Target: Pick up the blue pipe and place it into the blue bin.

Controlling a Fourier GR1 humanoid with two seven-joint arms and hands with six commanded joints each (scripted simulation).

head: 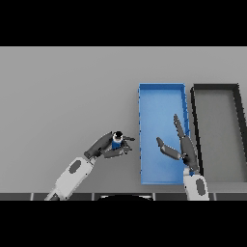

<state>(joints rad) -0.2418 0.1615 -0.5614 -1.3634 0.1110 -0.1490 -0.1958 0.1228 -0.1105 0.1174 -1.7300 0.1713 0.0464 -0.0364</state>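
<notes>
A short blue pipe [116,141] with a dark end stands in my left hand [103,147], whose fingers and thumb are curled round it, just left of the blue bin [161,94]. The bin is a long rectangular tray right of centre. Over the bin's near right part my right hand [183,147] is held open, its fingers straight and pointing away from me, the thumb spread to the left.
A dark grey bin [214,88] sits directly to the right of the blue one, almost touching it. Grey table stretches across the left and far parts of the view.
</notes>
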